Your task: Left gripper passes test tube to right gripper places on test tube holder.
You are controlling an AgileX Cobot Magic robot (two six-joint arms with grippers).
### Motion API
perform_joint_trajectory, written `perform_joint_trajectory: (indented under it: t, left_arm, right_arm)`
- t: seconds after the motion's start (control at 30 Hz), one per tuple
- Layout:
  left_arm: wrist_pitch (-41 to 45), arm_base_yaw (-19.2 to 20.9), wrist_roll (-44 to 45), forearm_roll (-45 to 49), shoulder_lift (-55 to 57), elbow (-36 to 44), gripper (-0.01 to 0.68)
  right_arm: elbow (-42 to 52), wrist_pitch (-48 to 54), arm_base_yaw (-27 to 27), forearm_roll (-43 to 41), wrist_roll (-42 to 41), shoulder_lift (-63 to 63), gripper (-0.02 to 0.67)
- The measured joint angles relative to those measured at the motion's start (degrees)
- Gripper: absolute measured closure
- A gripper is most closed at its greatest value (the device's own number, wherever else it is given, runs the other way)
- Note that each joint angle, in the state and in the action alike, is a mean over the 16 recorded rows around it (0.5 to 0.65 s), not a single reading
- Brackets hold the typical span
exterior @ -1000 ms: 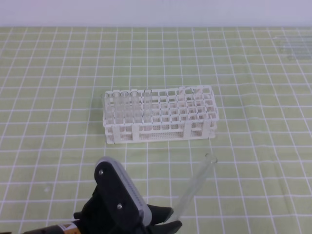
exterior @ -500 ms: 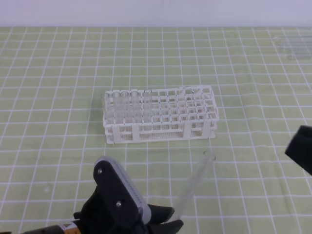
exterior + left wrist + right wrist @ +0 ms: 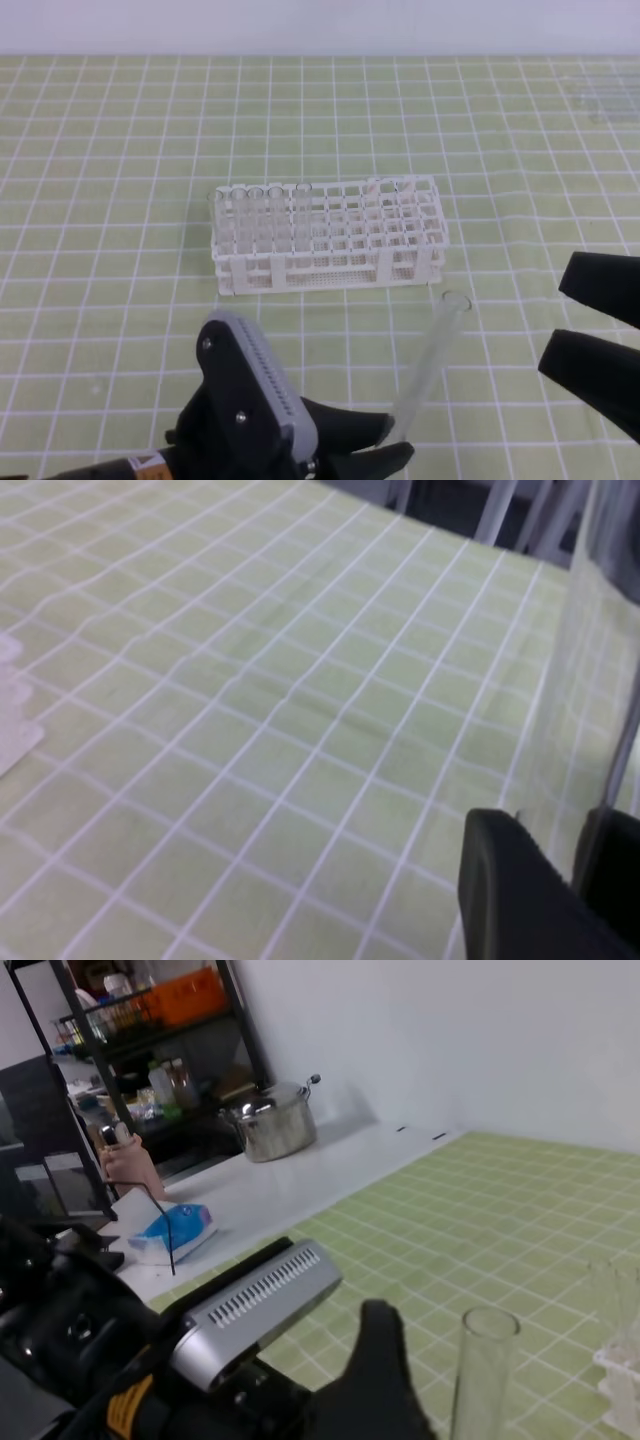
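Observation:
My left gripper [image 3: 392, 443] sits at the bottom edge of the exterior high view, shut on the lower end of the clear test tube [image 3: 432, 352]. The tube leans up and to the right, its open rim near the front right corner of the white test tube holder [image 3: 330, 268]. In the left wrist view the tube [image 3: 590, 680] rises between the two black fingers [image 3: 510, 880]. My right gripper [image 3: 552, 322] comes in from the right edge, open, a little to the right of the tube and not touching it. The right wrist view shows the tube's rim [image 3: 489, 1324] beside one black finger [image 3: 378, 1380].
Several other clear tubes [image 3: 258, 208] stand in the holder's left end. A green checked cloth [image 3: 120, 150] covers the table. The right wrist view shows the left arm's grey ribbed module [image 3: 256, 1298], a metal pot [image 3: 270, 1120] and shelving behind.
The right gripper has come into view from the right edge and moved in toward the tube, open. The left gripper has shifted the tube a little to the right.

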Motion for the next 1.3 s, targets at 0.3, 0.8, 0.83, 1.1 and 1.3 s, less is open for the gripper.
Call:
perform_joint_trajectory:
  t: [0.3, 0.8, 0.83, 1.1, 1.3]
  left_arm:
    - [-9.85, 0.01, 0.17, -0.01, 5.82, 0.0, 0.572]
    - [-20.71, 0.01, 1.4, -0.01, 11.23, -0.01, 0.58]
    - [-20.72, 0.01, 1.54, -0.01, 11.23, -0.02, 0.578]
    - [-20.97, 0.03, 2.45, -0.02, 11.12, -0.06, 0.58]
    - [-21.17, 0.04, 2.67, -0.03, 11.07, -0.08, 0.591]
  right_arm:
    - [-0.03, -0.12, 0.0, 0.98, -1.89, 0.01, 0.125]
    - [-0.03, -1.59, 0.41, -1.9, -2.29, 1.36, 0.125]
    - [-0.03, -1.57, 0.51, -1.99, -2.32, 1.71, 0.125]
    - [-0.03, -0.66, 1.34, -1.98, -3.58, 4.93, 0.125]
    - [-0.03, 0.25, 1.67, -1.96, -4.8, 6.51, 0.125]
